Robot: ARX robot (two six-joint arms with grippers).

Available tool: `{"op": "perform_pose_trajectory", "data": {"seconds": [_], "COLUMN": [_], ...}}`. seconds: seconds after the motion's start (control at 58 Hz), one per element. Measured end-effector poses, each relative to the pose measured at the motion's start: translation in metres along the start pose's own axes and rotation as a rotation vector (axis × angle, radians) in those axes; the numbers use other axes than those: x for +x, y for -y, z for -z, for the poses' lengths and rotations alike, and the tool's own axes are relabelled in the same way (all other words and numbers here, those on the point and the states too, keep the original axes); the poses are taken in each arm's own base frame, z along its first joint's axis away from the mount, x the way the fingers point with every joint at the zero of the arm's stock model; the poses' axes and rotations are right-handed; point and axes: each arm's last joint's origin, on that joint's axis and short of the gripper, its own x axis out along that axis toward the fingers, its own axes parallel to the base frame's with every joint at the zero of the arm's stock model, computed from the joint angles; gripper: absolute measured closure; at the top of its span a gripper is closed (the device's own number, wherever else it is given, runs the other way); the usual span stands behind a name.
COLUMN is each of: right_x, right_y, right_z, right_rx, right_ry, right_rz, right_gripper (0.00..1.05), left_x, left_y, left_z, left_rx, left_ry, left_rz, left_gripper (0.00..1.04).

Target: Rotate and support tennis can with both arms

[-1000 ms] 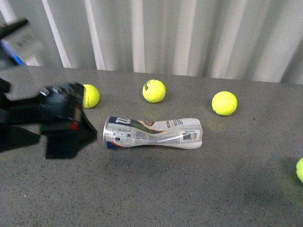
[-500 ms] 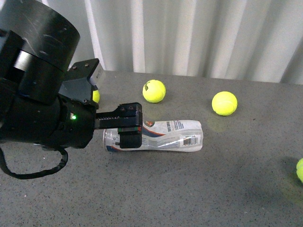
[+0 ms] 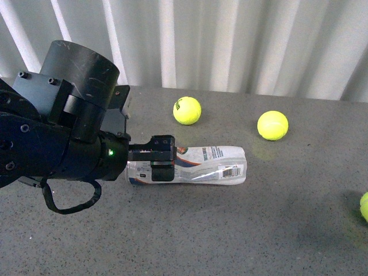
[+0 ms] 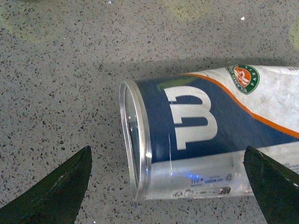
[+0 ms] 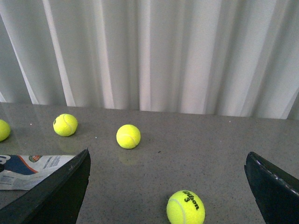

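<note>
The tennis can point(image 3: 207, 164) lies on its side on the grey table, silver rim end to the left, barcode end to the right. My left arm point(image 3: 63, 144) reaches in from the left. My left gripper point(image 3: 162, 158) is open over the rim end. In the left wrist view the can point(image 4: 196, 130) lies between the open fingertips point(image 4: 65, 186), not touching them, with the left gripper point(image 4: 167, 151) above the navy label. My right gripper point(image 5: 167, 158) is open and empty, out of the front view. The can's end point(image 5: 32, 170) shows far off in the right wrist view.
Tennis balls lie behind the can point(image 3: 187, 110) and at back right point(image 3: 272, 125). Another sits at the right edge point(image 3: 364, 207). One ball point(image 5: 185, 207) lies between the right gripper's fingers, below them. A white corrugated wall point(image 3: 230, 40) stands behind the table.
My left arm has swung in from the left edge and its open gripper now sits over the can's rim end. The can has hardly moved.
</note>
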Motion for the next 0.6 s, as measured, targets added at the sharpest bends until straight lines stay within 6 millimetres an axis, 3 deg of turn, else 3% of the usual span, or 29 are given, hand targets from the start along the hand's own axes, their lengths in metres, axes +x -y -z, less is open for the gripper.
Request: {"op": "perform_pose_trajectory", "data": {"seconds": [0.172, 0.379, 0.534, 0.603], "right_x": [0.0, 0.0, 0.0, 0.0], "right_y": [0.0, 0.0, 0.0, 0.0], "right_z": [0.0, 0.0, 0.0, 0.0], "right_rx": [0.0, 0.0, 0.0, 0.0], "right_ry": [0.0, 0.0, 0.0, 0.0], "right_rz": [0.0, 0.0, 0.0, 0.0], "right_gripper": [0.07, 0.07, 0.07, 0.07], "left_x": [0.006, 0.02, 0.033, 0.035], "left_y": [-0.001, -0.004, 0.002, 0.004], "left_z": [0.002, 0.015, 0.025, 0.027], "left_rx": [-0.097, -0.338, -0.507, -0.531], "left_ry": [0.007, -0.044, -0.049, -0.047], "left_rz": [0.052, 0.109, 0.165, 0.179], "left_gripper": [0.07, 0.08, 0.42, 0.53]}}
